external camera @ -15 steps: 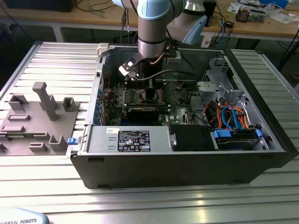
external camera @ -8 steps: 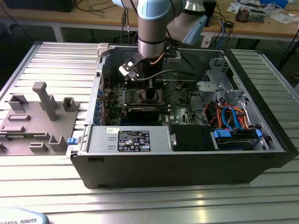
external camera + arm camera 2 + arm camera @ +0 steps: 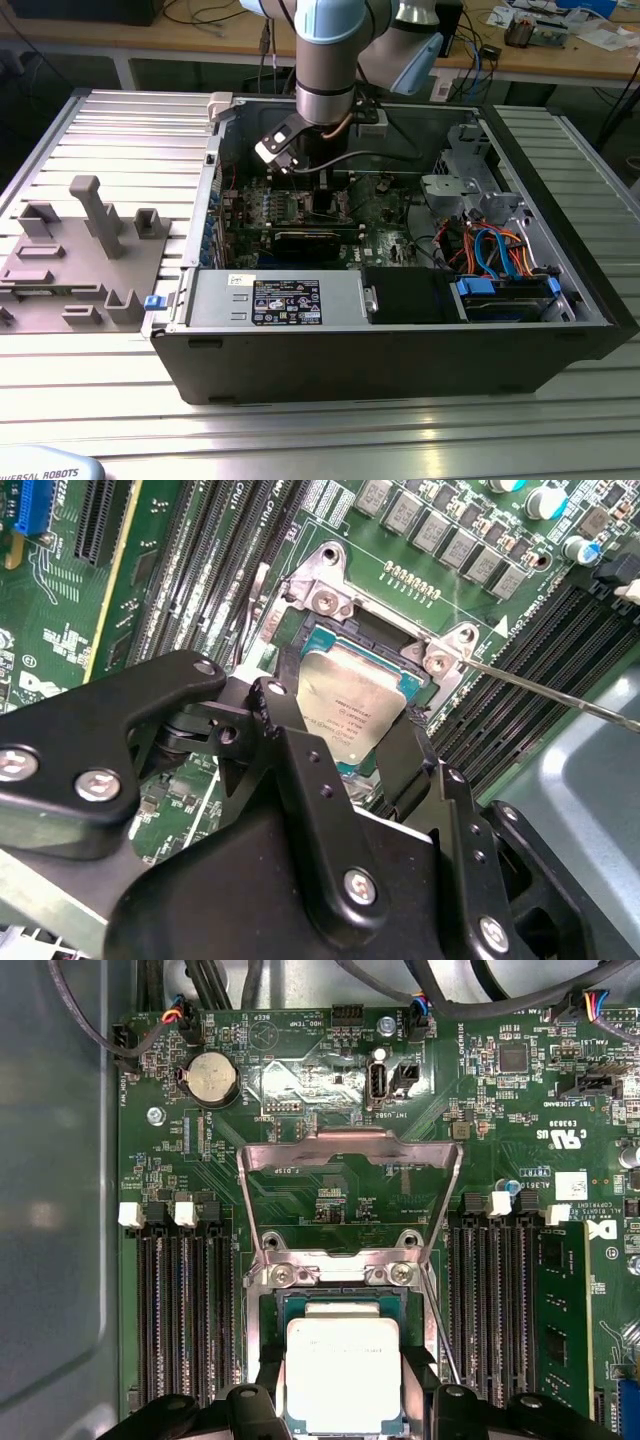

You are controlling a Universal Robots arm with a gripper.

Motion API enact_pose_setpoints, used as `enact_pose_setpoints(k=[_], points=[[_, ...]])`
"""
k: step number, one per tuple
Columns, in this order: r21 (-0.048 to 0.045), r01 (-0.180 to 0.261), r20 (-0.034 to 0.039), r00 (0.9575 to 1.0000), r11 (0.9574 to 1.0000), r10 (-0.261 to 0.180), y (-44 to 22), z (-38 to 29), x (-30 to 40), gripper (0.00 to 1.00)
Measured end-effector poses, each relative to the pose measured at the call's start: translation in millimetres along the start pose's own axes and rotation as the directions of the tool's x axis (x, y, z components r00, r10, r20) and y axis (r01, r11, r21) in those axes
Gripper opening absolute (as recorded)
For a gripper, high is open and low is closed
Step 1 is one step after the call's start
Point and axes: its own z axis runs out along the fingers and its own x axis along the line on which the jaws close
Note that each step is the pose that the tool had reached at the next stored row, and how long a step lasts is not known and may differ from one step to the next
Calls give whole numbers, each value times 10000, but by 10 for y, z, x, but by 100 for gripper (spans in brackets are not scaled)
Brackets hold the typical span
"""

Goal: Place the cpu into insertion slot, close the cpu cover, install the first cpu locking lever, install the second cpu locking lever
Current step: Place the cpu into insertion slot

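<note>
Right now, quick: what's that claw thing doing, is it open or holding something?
Gripper: closed on the cpu, fingers against two opposite edges, at the insertion slot.

exterior view overlooks the computer case (image 3: 400, 362); both wrist views closely share the cpu (image 3: 350, 708) (image 3: 343, 1375).

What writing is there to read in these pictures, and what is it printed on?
cpu: faint etched lines on its metal top, too blurred to read.
green circuit board: tiny white lettering all over, too small to read surely.
sticker on the silver box, exterior view: print too small to read.
</note>
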Motion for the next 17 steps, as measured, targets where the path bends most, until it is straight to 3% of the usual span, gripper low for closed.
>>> enact_pose_setpoints(k=[11,13,17], points=[[-3,31,-4,10000,10000,-31,1,6,0,54],[-2,32,-3,10000,10000,-32,1,6,0,62],[0,31,1,10000,10000,-31,0,6,-1,62]])
